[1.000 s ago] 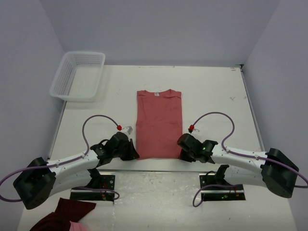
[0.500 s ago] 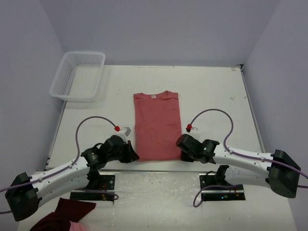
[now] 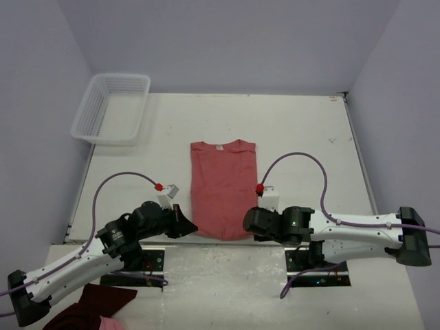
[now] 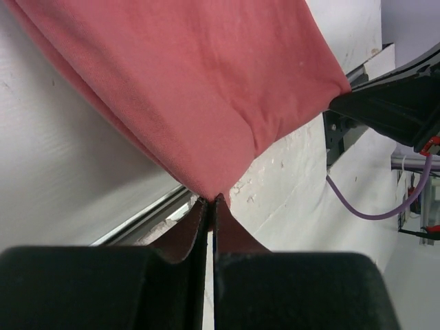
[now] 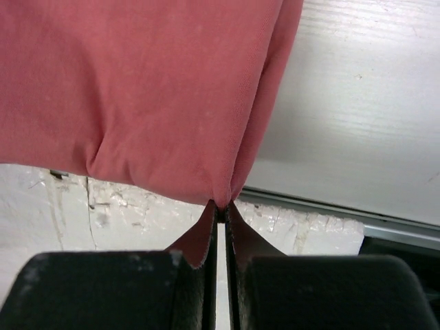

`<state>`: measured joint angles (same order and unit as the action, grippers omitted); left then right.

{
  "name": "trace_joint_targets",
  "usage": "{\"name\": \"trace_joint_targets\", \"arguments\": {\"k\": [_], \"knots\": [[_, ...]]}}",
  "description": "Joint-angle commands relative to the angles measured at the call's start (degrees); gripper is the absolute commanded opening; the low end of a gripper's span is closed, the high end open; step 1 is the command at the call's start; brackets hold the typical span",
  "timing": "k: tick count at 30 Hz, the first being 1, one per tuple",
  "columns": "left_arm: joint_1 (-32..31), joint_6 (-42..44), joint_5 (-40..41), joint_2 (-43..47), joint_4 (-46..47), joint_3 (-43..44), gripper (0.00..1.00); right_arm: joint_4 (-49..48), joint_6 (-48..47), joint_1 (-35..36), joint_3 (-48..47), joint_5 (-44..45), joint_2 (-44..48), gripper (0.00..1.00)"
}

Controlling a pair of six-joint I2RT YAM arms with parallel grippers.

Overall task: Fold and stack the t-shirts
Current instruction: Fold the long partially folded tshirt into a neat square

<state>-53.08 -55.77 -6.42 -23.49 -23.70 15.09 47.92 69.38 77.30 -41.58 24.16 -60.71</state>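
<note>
A salmon-red t-shirt (image 3: pixel 223 187), folded into a long strip with its white neck label at the far end, lies on the table's middle. Its near hem is held up near the table's front edge. My left gripper (image 3: pixel 190 229) is shut on the near left corner of the t-shirt (image 4: pixel 206 103). At the near right corner my right gripper (image 3: pixel 245 221) is shut on the same t-shirt (image 5: pixel 137 89). In both wrist views the jaws pinch a small tip of cloth, and the hem sags between them.
A white mesh basket (image 3: pixel 112 108) stands at the table's far left. A dark maroon cloth bundle with a pink patch (image 3: pixel 93 309) lies at the near left, beside the left arm's base. The metal front edge of the table (image 5: pixel 357 213) runs just under the held hem.
Both grippers have risen, lifting the t-shirt's near hem near the table's front edge. The left gripper closed on its corner. The whole shirt slid nearer.
</note>
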Motion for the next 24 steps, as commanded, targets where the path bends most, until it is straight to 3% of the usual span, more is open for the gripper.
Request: {"name": "trace_joint_targets", "arguments": {"k": [1,6,12,16,20,24], "knots": [[-0.4,-1.4,0.8,3.2,-5.0,2.5,0.0,8.4,6.9,2.6,-3.9,6.4,-0.1,0.0],[-0.4,-0.8,2.1,5.2,-8.6,5.8,0.0,13.1,8.8,3.5,-6.1,8.4,1.1,0.0],[-0.4,3.5,10.2,-1.4,-8.0,12.4,0.0,17.0,7.3,3.0,-11.9,13.4,0.2,0.0],[-0.4,7.9,16.1,-14.5,-6.1,22.1,0.0,14.5,-2.1,-3.3,-17.5,14.4,-2.0,0.0],[0.4,10.9,19.4,-24.0,-3.6,27.5,0.0,5.2,-16.5,-12.9,-19.8,10.6,-4.0,0.0],[5.2,14.3,20.3,-32.0,-2.4,32.0,0.0,0.7,-23.2,-18.2,-22.7,8.0,-6.9,0.0]]}}
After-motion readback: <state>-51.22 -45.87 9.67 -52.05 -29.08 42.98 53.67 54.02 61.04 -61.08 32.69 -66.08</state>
